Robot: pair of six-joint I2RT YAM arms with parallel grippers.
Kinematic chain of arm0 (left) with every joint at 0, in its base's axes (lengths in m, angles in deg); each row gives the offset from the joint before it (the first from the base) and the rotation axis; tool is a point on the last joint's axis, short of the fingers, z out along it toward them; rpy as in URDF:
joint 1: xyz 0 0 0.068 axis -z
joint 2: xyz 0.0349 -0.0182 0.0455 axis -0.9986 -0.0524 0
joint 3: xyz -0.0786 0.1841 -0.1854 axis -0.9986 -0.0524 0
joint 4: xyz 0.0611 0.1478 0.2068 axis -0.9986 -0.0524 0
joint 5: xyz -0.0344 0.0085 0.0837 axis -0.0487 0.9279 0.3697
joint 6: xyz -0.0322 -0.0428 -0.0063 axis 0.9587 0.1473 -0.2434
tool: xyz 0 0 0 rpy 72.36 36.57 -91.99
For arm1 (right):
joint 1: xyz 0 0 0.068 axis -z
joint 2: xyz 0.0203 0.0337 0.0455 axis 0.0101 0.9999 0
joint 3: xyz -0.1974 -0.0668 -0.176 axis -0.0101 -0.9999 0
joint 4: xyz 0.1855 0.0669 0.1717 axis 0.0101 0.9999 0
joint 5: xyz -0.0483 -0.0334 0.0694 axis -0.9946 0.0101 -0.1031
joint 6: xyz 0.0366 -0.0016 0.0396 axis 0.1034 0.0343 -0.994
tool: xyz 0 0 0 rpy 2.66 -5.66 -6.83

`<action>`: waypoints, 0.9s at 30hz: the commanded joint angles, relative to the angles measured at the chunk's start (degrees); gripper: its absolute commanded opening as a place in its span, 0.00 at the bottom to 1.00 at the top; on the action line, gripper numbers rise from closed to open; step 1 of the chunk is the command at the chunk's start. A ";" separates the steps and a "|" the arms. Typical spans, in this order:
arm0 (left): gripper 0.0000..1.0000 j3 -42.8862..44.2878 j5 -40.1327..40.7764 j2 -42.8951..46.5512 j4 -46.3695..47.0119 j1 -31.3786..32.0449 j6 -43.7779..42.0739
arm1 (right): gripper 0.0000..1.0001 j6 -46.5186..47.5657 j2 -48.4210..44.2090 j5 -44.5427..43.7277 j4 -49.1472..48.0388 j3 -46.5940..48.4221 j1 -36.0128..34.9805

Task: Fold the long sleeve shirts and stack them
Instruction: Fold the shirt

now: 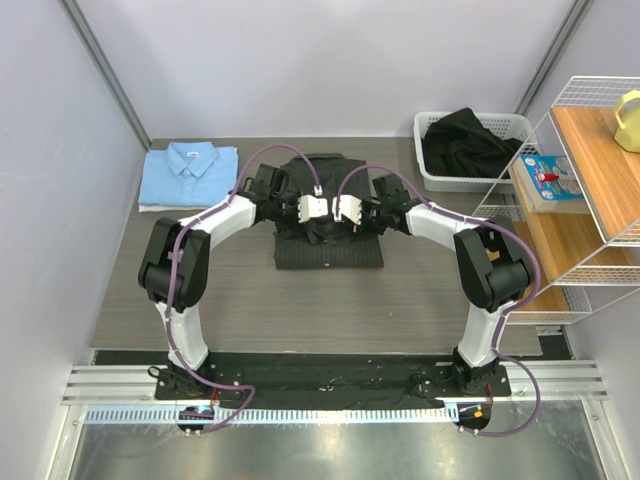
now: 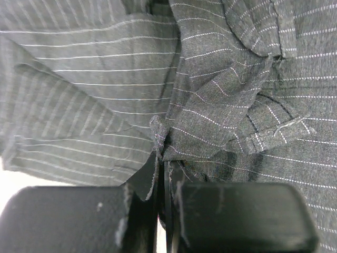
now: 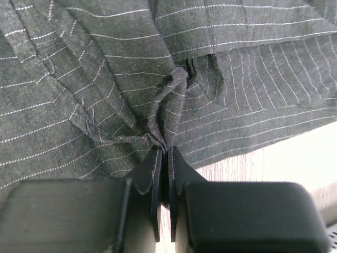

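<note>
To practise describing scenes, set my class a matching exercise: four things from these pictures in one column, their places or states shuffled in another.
1 pinstriped shirt
2 light blue shirt
3 white basket
4 left gripper

A holds a dark garment
B folded, far left corner of the table
C shut on the pinstriped shirt
D middle of the table

Pairs: 1-D, 2-B, 3-A, 4-C

A wide band of bare surface lies open across the lower middle of the frame, below the pinstriped shirt. The left arm and right arm bend inward and meet over that shirt, closing off the centre. The folded light blue shirt fills the upper left. The basket and wire shelf block the right side.
</note>
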 commanded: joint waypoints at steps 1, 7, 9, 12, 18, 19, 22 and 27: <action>0.00 1.75 -2.41 -1.21 3.54 0.05 -1.04 | 0.02 -0.41 0.26 1.22 -5.22 3.20 0.54; 0.02 3.59 -2.06 -2.80 5.04 -0.57 2.02 | 0.06 -1.55 0.26 0.34 -5.57 3.55 0.81; 0.01 4.21 -1.97 -2.80 3.99 -0.83 2.12 | 0.05 -1.90 0.26 0.25 -5.57 4.17 1.07; 0.13 4.39 -1.27 -3.06 3.90 -1.01 0.46 | 0.16 -1.56 0.61 -0.45 -5.31 4.69 1.33; 0.53 14.29 3.83 -5.61 5.93 -5.74 17.47 | 0.63 -9.25 1.23 -3.79 -2.68 10.39 3.70; 0.55 15.71 4.27 -6.14 5.23 -6.80 21.07 | 0.67 -11.46 1.66 -4.40 0.37 12.50 5.45; 0.59 17.92 6.65 -3.96 6.37 -11.54 35.84 | 0.77 -22.94 3.68 -4.85 8.27 22.34 8.70; 0.70 10.38 1.48 6.23 3.29 -15.51 42.98 | 0.82 -34.50 0.01 -0.03 18.85 25.88 10.03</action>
